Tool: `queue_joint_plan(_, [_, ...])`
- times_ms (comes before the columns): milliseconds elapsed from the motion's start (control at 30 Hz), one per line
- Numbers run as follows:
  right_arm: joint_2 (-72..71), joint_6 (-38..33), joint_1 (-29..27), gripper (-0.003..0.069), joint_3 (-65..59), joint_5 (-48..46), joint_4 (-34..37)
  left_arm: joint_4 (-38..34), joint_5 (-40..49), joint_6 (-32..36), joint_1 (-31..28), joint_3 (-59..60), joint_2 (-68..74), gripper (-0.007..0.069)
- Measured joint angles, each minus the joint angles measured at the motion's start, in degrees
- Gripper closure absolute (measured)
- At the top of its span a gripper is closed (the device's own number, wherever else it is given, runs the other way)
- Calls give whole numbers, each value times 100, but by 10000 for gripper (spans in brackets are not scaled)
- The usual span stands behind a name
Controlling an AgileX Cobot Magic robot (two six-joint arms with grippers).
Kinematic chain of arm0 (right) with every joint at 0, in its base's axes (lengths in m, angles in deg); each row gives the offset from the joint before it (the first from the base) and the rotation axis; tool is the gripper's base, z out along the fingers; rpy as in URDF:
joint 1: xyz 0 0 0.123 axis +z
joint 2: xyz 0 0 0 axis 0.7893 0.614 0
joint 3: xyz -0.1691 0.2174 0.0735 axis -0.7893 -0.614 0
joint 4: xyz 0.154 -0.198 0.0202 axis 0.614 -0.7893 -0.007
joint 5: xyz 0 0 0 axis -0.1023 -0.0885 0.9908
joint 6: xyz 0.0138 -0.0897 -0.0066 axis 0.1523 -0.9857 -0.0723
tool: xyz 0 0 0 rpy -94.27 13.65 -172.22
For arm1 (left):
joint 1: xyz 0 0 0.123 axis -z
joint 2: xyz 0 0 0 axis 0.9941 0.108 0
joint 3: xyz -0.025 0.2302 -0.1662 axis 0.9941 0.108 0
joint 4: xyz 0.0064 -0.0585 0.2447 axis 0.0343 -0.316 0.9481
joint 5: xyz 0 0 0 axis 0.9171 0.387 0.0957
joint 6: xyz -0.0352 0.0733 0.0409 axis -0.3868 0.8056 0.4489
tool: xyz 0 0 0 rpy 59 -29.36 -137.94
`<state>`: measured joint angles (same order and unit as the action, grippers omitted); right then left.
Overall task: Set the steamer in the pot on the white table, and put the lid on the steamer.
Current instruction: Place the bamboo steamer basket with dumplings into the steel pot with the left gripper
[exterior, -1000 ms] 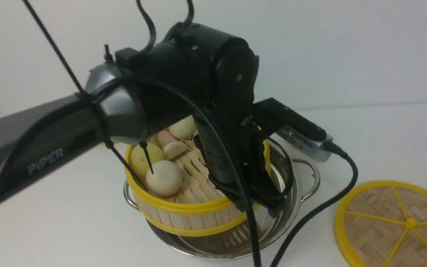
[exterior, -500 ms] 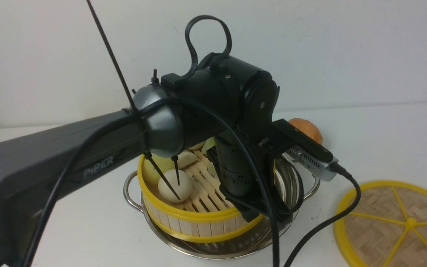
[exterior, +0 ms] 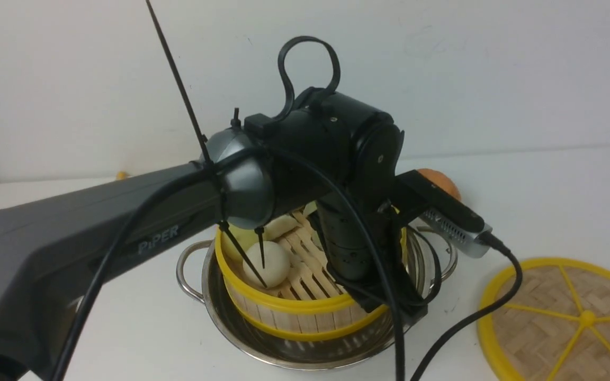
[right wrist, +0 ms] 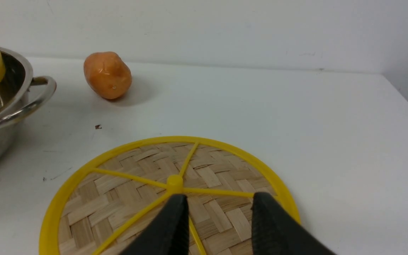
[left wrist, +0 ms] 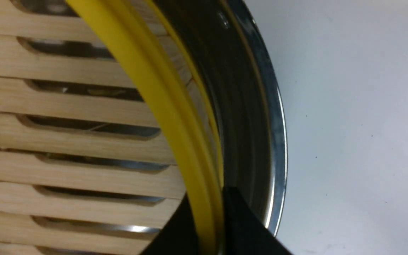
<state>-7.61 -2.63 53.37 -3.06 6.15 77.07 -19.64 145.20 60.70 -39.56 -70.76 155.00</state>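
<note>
The steamer (exterior: 294, 306), a bamboo basket with a yellow rim, holds pale buns (exterior: 267, 263) and stands inside the shiny pot (exterior: 241, 338) on the white table (exterior: 141, 328). My left gripper (exterior: 387, 307) is shut on the steamer's right rim. In the left wrist view the left gripper (left wrist: 207, 200) pinches the yellow rim, beside the slatted floor of the steamer (left wrist: 83, 138) and the wall of the pot (left wrist: 253, 124). The lid (exterior: 548, 323) lies flat at the right. My right gripper (right wrist: 219, 196) is held part open, nearly level and well above the table, holding nothing.
An orange potato-like toy (exterior: 440, 182) lies behind the pot, near the back wall; the right wrist view shows the toy (right wrist: 107, 75) beside the pot handle (right wrist: 37, 99). Black cables trail from the left wrist across the table toward the lid.
My left arm has carried the steamer to the right and down, from a tilt over the pot's left side to lower inside the pot. The lid has not moved.
</note>
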Motion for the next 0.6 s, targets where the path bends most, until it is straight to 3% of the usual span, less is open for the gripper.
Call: queue_joint_plan(600, [0, 3, 0, 418, 0, 0, 0, -10, -278, 126, 0, -12, 444, 589])
